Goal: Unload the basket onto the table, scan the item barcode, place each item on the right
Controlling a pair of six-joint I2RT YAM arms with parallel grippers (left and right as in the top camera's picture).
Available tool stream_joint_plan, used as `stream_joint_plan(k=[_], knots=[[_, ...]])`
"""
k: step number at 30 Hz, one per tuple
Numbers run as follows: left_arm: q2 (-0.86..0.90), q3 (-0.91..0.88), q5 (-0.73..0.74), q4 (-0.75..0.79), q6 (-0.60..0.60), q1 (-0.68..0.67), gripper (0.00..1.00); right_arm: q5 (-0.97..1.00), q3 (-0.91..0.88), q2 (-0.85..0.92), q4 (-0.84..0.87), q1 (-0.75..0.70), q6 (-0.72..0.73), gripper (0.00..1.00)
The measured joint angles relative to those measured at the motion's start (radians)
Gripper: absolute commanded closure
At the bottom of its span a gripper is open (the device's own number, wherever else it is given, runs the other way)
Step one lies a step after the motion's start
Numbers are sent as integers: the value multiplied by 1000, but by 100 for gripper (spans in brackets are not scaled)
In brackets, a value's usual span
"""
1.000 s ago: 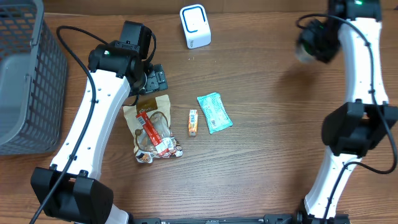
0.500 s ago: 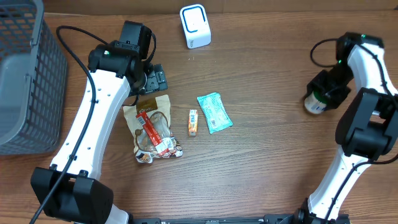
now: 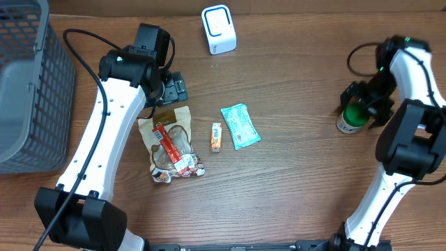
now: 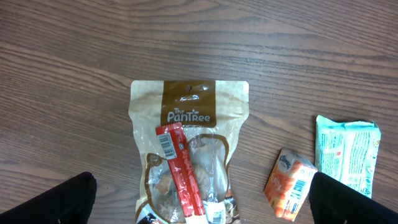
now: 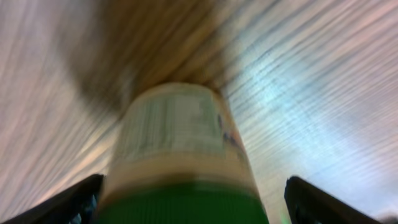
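A jar with a green lid and pale label point(image 3: 350, 117) stands upright on the table at the right. My right gripper point(image 3: 361, 103) is directly over it, jaws open on either side of the lid point(image 5: 186, 205) and a gap showing to the right finger point(image 5: 323, 202). The white barcode scanner point(image 3: 219, 29) sits at the back centre. My left gripper point(image 3: 172, 88) hangs open above a brown snack pouch point(image 4: 189, 124), across which a red stick pack point(image 4: 177, 168) lies, nothing between its fingers.
A small orange pack point(image 3: 217, 137) and a teal packet point(image 3: 240, 125) lie right of the pouch. A grey mesh basket point(image 3: 28, 90) fills the far left. The right arm's black cable loops beside the jar.
The right arm brought the jar down from the back right to the table, and its jaws have widened off the jar. The left arm has not moved.
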Motion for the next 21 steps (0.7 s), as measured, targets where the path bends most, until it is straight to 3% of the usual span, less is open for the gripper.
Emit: stream_joint_plan(k=[8, 15, 21], knots=[[0, 0, 0, 0, 0, 0, 0, -99, 451, -10, -145, 8, -99, 7], [0, 0, 0, 0, 0, 0, 0, -198, 475, -19, -143, 108, -154, 8], [0, 0, 0, 0, 0, 0, 0, -221, 407, -19, -117, 293, -172, 9]])
